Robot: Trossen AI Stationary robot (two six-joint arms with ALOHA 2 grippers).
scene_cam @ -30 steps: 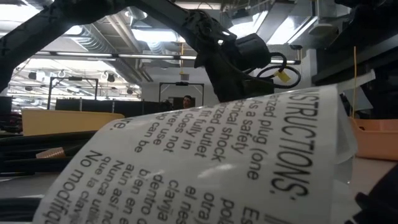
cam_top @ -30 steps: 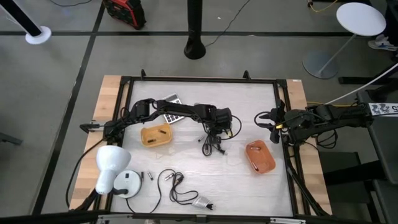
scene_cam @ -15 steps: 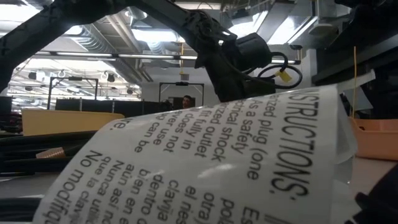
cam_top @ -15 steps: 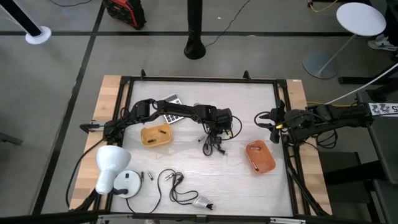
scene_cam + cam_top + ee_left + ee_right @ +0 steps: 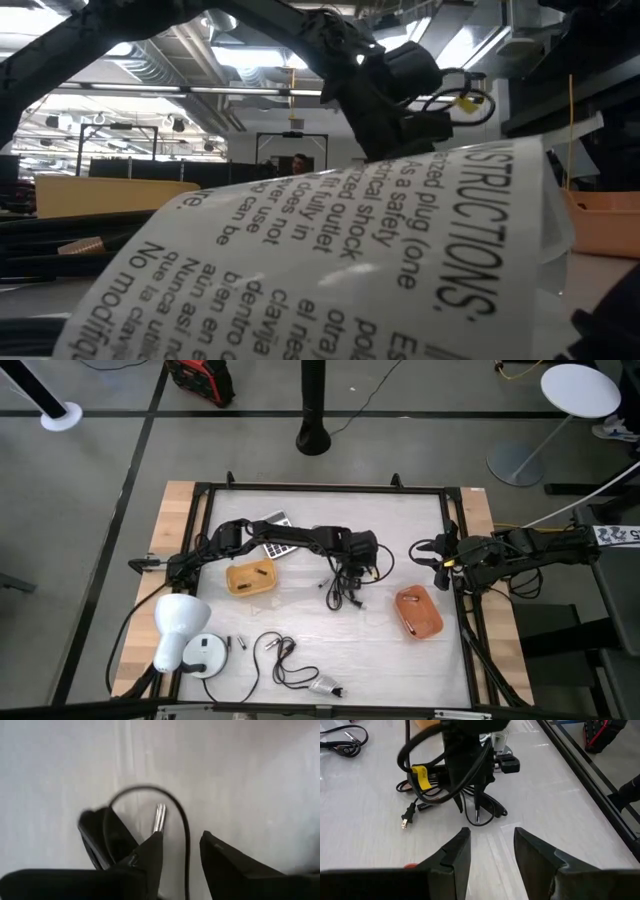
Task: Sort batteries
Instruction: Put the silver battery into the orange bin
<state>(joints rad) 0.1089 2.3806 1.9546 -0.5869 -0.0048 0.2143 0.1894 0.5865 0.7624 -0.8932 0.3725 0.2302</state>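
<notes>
The left gripper (image 5: 352, 567) hangs over the middle of the table (image 5: 420, 660), directly above a tangle of black cable (image 5: 340, 592). In its wrist view the two fingers (image 5: 150, 857) stand apart with a gap between them, nothing held; a thin black cable loop and a small silvery cylinder (image 5: 159, 818) lie on the white surface just ahead, though whether that cylinder is a battery or a plug tip is hard to tell. The right gripper (image 5: 428, 554) waits at the right edge of the table, its fingers (image 5: 457, 851) also spread and empty. Two tiny batteries (image 5: 235, 644) lie near the front left corner, just beside a round white lamp base (image 5: 205, 655). A yellow tray (image 5: 251, 576) sits left of centre, an orange tray (image 5: 418, 612) toward the right edge.
</notes>
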